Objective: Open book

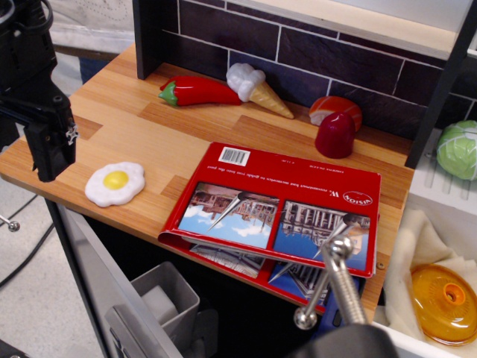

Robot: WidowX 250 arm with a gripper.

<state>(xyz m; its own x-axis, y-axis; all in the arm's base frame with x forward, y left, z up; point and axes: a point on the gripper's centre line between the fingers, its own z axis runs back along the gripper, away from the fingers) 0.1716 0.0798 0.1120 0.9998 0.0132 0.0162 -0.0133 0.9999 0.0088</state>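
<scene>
The gripper point(49, 153) hung at the counter's left edge, well apart from the task's object; whether its fingers were spread could not be told. A toy fried egg point(114, 183) lay near it. To the right, the book point(276, 212) rested red cover up on the wooden counter point(134, 112), overhanging the front edge. The opening looked not yet begun; next, the arm would likely need to reach the cover's free edge.
</scene>
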